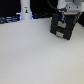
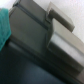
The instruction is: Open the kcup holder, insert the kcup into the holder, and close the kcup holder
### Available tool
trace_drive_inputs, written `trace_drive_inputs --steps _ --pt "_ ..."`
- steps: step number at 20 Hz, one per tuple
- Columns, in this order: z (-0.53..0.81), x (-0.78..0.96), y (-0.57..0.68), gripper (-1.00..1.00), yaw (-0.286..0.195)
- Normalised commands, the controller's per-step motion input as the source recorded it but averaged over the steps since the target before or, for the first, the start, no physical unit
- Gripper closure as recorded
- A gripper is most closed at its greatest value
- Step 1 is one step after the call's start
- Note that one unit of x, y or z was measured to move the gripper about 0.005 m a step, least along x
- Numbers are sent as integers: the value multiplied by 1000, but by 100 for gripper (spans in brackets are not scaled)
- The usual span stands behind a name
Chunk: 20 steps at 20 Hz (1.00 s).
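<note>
Black and boxy, the holder (image 1: 62, 27) stands on the pale bench (image 1: 35, 55) toward the exterior view's right, with the white pincer (image 1: 67, 10) hanging just above its top. It looks rigid and fairly heavy, so a drawer should slide rather than flex; the pale handles (image 2: 61, 35), seen close in the wrist view, are the places to hook or pinch. Whether the pincer is spread or closed I cannot tell, and no kcup shows clearly.
</note>
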Motion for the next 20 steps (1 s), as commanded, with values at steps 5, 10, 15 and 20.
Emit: trace_drive_inputs --steps 5,10,15,20 --pt "7 27 -1 -100 -1" --pt "7 26 -1 -100 -1" --pt "8 26 1 -100 -1" --pt "8 27 3 -100 -1"
